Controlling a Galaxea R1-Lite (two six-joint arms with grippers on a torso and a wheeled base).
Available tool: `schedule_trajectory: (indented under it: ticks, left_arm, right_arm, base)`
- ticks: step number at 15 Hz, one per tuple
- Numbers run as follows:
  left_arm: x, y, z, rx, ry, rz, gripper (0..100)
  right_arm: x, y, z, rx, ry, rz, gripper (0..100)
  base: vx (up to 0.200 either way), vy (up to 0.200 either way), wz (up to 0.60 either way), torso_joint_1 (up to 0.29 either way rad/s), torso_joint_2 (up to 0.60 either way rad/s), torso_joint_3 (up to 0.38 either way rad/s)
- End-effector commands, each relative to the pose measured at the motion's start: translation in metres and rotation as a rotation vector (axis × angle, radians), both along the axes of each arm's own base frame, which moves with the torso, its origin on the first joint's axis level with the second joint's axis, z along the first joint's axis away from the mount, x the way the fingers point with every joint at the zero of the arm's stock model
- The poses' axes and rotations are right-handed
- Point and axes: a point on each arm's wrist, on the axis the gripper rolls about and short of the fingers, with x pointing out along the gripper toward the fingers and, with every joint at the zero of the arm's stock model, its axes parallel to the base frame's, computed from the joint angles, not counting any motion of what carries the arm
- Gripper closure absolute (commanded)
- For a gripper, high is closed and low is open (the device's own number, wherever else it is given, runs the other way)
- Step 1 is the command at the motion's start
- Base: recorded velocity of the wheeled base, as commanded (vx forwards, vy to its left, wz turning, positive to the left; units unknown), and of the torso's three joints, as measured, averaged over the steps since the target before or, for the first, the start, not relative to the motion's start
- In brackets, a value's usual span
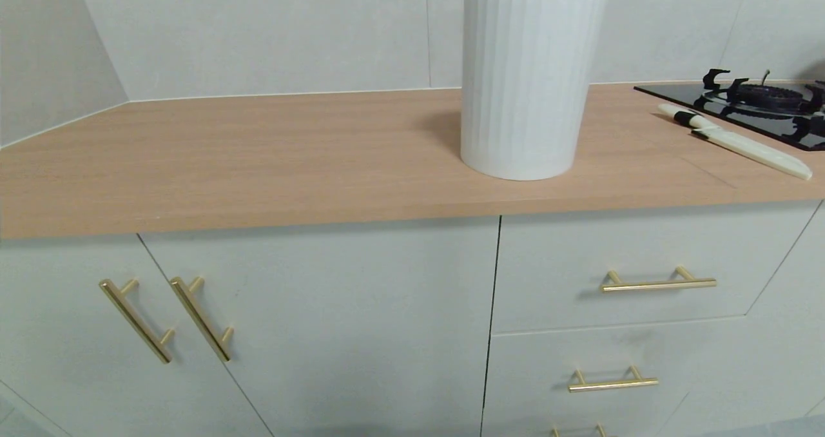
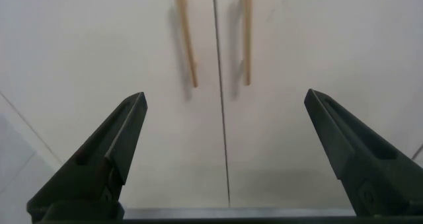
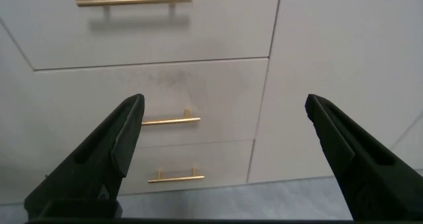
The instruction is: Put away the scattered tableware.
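Brass bar handles (image 2: 187, 36) on two cabinet doors (image 2: 99, 45) face the left gripper (image 2: 225, 97), whose jaws stand wide apart with nothing between them. Above that hand's level, on the wooden countertop (image 1: 258, 160), a ribbed white holder (image 1: 528, 76) stands upright. Farther toward the right hand's side lies a pale knife (image 1: 735, 142), flat on the wood just beside the black hob (image 1: 760, 111). It looks light, stiff and slick, lying low against the board. The banded handle end nearer the holder seems the safer hold, since the blade end could slip or chip. The right gripper (image 3: 225, 100) is also spread wide and empty, facing stacked drawer fronts (image 3: 132, 92) below the counter, well apart from the knife. The wood looks smooth and level, backed by a pale tiled wall (image 1: 258, 31).
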Motion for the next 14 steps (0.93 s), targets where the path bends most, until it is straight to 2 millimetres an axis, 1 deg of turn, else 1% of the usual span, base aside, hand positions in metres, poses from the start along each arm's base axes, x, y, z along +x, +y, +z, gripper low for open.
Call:
schedule_trajectory:
  ticks: [1,10,14]
  left_arm:
    - [0.0000,0.0000,0.0003,0.000,-0.001,0.001,0]
    - [0.0000,0.0000,0.0003,0.000,-0.001,0.001,0]
    - [0.0000,0.0000,0.0003,0.000,-0.001,0.001,0]
  right_arm:
    - [0.0001,0.0000,0.0000,0.000,0.002,0.001,0]
    - [0.0001,0.0000,0.0000,0.000,0.002,0.001,0]
    - [0.0000,0.0000,0.0000,0.001,0.000,0.001,0]
  base:
    - [0.000,0.000,0.00,0.000,0.00,0.000]
    - [0.000,0.000,0.00,0.000,0.00,0.000]
    - [0.000,-0.200,0.00,0.005,0.00,0.004]
